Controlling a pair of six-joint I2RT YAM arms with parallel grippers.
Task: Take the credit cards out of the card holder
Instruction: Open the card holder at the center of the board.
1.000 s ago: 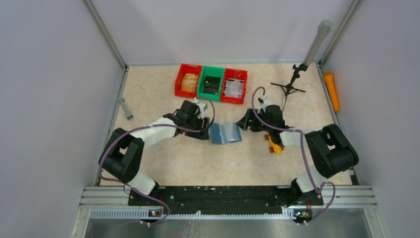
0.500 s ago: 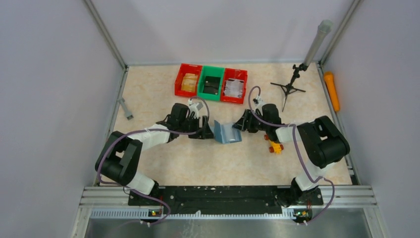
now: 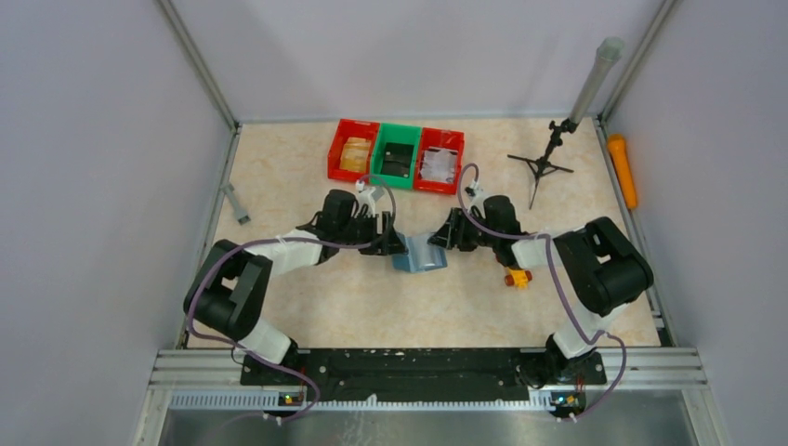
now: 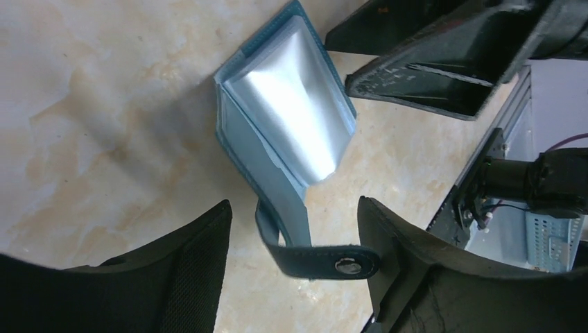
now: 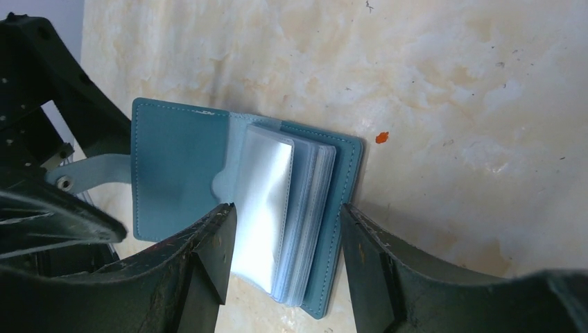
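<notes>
Item: card holder [image 5: 182, 182], teal-blue, lying open on the table [image 3: 353, 297] between the two arms, near the middle.
Contents: a fan of clear plastic sleeves [image 5: 267, 208], paler and shiny. No dark credit cards can be made out in them from either wrist view.
Closure: strap [image 4: 319, 262] with a snap, undone, trailing off the holder toward the left arm.
Left fingers [image 4: 194, 277]: open. The strap lies in the gap between them, touched by neither.
Right fingers [image 5: 201, 277]: apart, one on each side of the sleeve bundle and close to its edges. No firm pinch shows.
Change, left: over the last second these fingers have spread wider and sit just behind the strap end, but they are now closing on it.
Change, right: these fingers have drawn narrower and the arm has reached further in, from beside the holder to over it.
Change, holder: nudged a little toward the left arm, and still open.
Meaning for task: the opening step looks done. Work seems to be passing to the right arm at the sleeves, and nothing has visibly been drawn out of the holder yet.
Nearby: yellow-orange toy block [image 3: 517, 276], apart on the right. The green bin [image 3: 379, 149] holds something dark, too small to identify.
</notes>
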